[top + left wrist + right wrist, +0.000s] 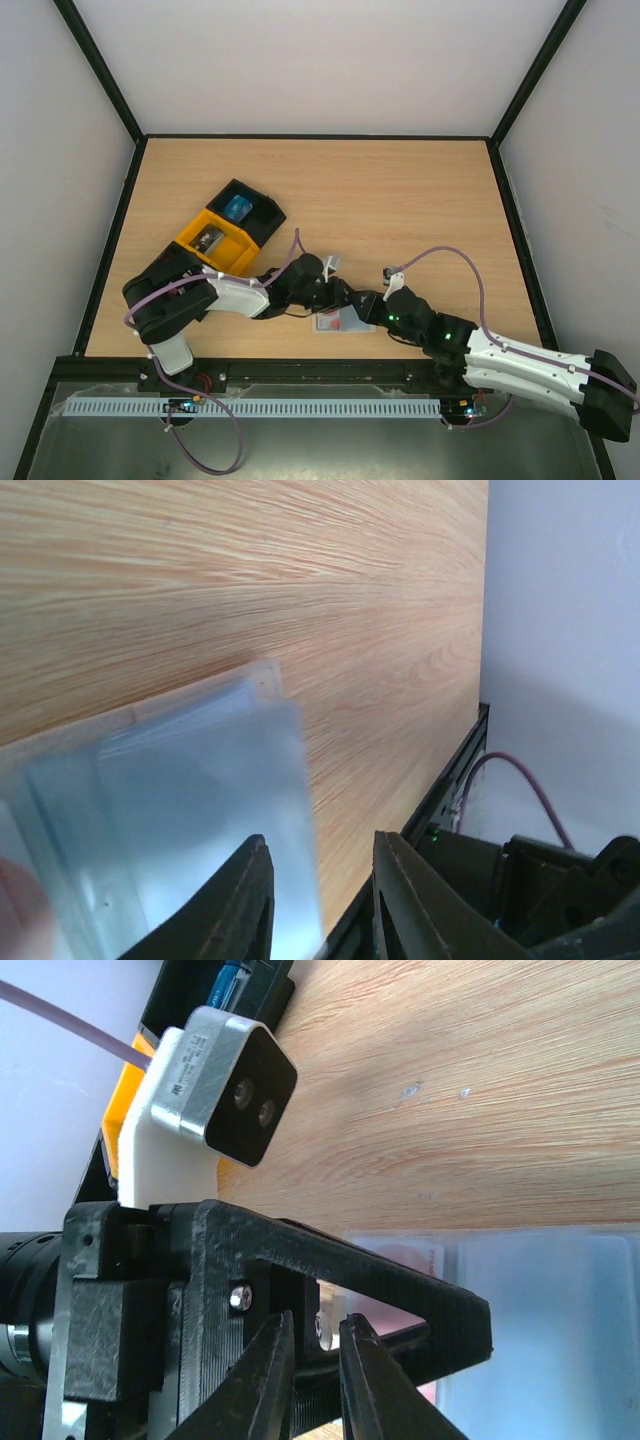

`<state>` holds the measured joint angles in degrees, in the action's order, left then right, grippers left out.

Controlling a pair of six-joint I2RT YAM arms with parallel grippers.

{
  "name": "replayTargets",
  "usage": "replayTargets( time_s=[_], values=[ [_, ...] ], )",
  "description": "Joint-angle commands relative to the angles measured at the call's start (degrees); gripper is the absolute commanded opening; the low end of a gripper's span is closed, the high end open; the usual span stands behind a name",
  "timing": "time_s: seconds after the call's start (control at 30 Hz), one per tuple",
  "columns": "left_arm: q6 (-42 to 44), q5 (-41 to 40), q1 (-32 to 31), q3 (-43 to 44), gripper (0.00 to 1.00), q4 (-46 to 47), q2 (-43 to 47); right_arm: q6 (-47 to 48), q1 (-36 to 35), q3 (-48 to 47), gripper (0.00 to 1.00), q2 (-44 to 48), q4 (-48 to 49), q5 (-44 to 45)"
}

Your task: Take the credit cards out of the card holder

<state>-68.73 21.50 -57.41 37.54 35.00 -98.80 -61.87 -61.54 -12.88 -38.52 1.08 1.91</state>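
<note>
Left pincer [320, 860] released, slightly parted over card holder [180, 800]; right pincer [317, 1335] nearly clenched, hold unclear. Its wrist view, unlike left's, shows yellow tray [118, 1125].

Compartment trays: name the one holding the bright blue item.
The black tray, the rear one of the pair; the blue item sits inside it. The yellow tray in front holds something grey instead.

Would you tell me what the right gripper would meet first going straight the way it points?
Most likely a black finger of the left gripper, crossing just ahead of the right gripper; the card holder lies beyond, though depth is unclear.
</note>
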Motion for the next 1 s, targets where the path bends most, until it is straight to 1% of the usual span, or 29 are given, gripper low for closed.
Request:
replayTargets(
  time_s=[0.0,0.13,0.2,0.37,0.5,0.73,0.97],
  values=[
    [2.18,-1.15,-0.52,1.98,0.34,-2.85,0.36,0.61,-0.34,0.56,0.14,1.38,-2.49,1.29],
    [4.07,-3.47,-0.21,1.72,0.45,-6.77,4.04,0.59,-0.35,0.58,0.15,1.52,-2.38,0.60],
    [4.32,-4.02,0.51,1.03,0.48,-8.00,6.00,0.61,-0.34,0.66,0.15,1.39,-1.68,0.23],
    [4.82,-6.11,2.97,-2.90,0.50,-10.87,10.89,0.44,-0.34,0.52,0.15,-1.42,0.12,-1.42],
    [4.69,-6.32,4.40,-6.80,0.52,-10.99,13.73,0.06,-0.34,0.15,0.14,-5.11,1.74,-2.53],
    [3.66,-5.67,5.62,-12.54,0.57,-8.92,17.10,-0.23,-0.34,-0.53,0.14,-12.16,5.91,-4.72],
    [2.11,-2.82,7.03,-16.42,0.58,-3.38,17.78,-0.08,-0.34,-2.29,0.11,-19.95,8.26,-6.65]
  ],
)
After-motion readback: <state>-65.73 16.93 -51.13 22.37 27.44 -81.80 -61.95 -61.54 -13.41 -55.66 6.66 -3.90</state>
